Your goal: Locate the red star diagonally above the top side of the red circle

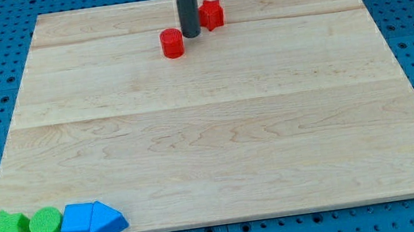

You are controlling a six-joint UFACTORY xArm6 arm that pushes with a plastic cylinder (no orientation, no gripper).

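Bottom-left corner of the wooden board [213,163]: a row of four blocks packed tight along the lower edge, namely a green star [7,231], a green circle [46,225] touching it, then a blue cube [79,221] and a blue wedge-like block [107,220], shape of that last one not certain. All four well apart from the work, no part in this task. Middle of the board bare wood. Top centre: red circle [172,43], upright, and just to its right my tip [191,35], rod coming straight down from the view's top. No hand or jaws on this rig, only the plain rod, so nothing to spread or pinch. Tip stands between the two red blocks, close to both; contact with either cannot be told. Just right of the rod and slightly higher in the view sits the red star [212,13], partly hidden by the rod on its left side. Judgement: placement step looks near its end, since the star already lies up and to the right of the circle, a diagonal above its top side. Next move, if any, calls for a small nudge to the star only, approached from its far side or below, with care not to drag the circle, as the tip is wedged close to both and any sideways slide could shift the wrong block
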